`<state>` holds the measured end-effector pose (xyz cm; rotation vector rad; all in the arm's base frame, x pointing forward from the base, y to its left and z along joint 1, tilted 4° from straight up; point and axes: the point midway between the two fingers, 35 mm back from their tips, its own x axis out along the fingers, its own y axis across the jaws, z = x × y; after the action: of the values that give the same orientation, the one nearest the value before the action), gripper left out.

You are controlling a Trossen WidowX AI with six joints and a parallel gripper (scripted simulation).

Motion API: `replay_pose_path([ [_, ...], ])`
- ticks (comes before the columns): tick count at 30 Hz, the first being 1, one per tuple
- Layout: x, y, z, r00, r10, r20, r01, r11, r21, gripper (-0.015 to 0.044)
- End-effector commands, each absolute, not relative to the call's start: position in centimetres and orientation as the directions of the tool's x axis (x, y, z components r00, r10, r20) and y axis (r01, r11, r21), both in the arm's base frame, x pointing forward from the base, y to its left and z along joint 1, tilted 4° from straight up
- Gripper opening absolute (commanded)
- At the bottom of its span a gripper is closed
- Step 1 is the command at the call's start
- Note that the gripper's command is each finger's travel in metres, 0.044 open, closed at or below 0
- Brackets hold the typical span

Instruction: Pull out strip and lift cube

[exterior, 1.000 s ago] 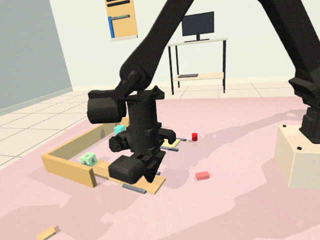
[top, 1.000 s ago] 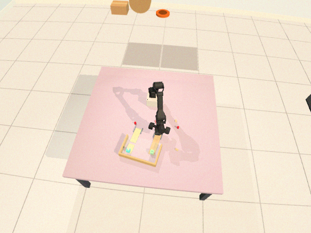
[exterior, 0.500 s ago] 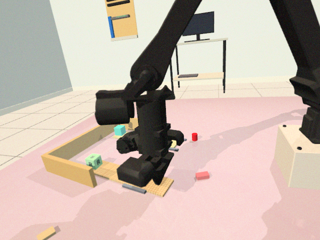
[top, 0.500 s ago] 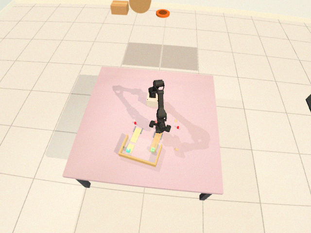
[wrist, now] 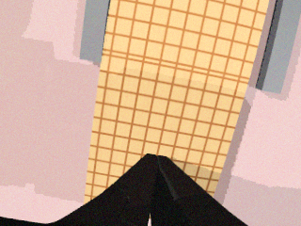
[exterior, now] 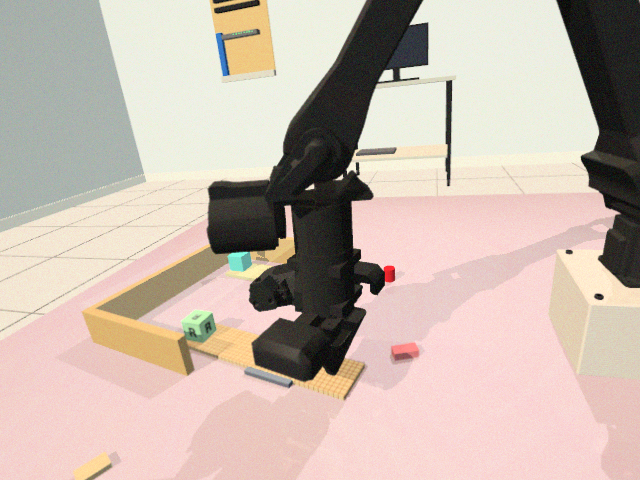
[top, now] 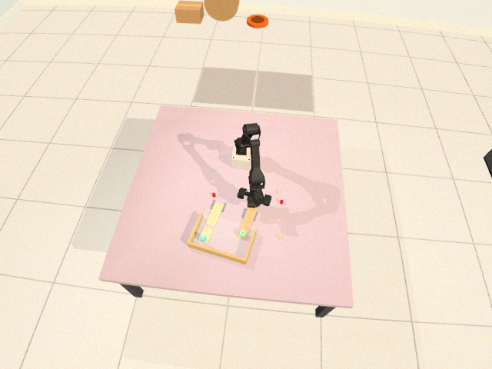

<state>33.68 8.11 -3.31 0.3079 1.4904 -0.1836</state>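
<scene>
An orange gridded strip (top: 248,219) (exterior: 232,349) (wrist: 182,56) lies on the pink table and reaches into a wooden U-shaped frame (top: 216,254) (exterior: 134,338). A green cube (top: 242,232) (exterior: 199,325) marked with R stands on the strip's far end, at the frame's opening. My gripper (top: 253,204) (exterior: 330,368) (wrist: 154,165) is shut, its tips pressed down on the strip's near end; nothing is between the fingers. A pale strip (top: 214,214) to the left lies in two pieces, and a cyan cube (top: 203,237) (exterior: 239,261) stands on the far piece.
Grey guide rails (wrist: 97,13) (wrist: 277,38) (exterior: 267,377) flank the orange strip. Small red cylinders (top: 213,194) (exterior: 389,273), a red block (exterior: 404,350) and a tan block (top: 279,236) (exterior: 92,466) lie on the table. The arm's white base (top: 241,161) (exterior: 589,320) stands behind.
</scene>
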Motion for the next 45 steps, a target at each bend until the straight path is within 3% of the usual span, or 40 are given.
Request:
replay_pose_path([
  [1,32.2,8.5,-4.1,0.044,0.067,-0.997,0.304,0.95,0.078,0.0],
  [45,26.1,10.3,-4.3,0.039,0.069,-0.997,0.304,0.949,0.078,0.0],
])
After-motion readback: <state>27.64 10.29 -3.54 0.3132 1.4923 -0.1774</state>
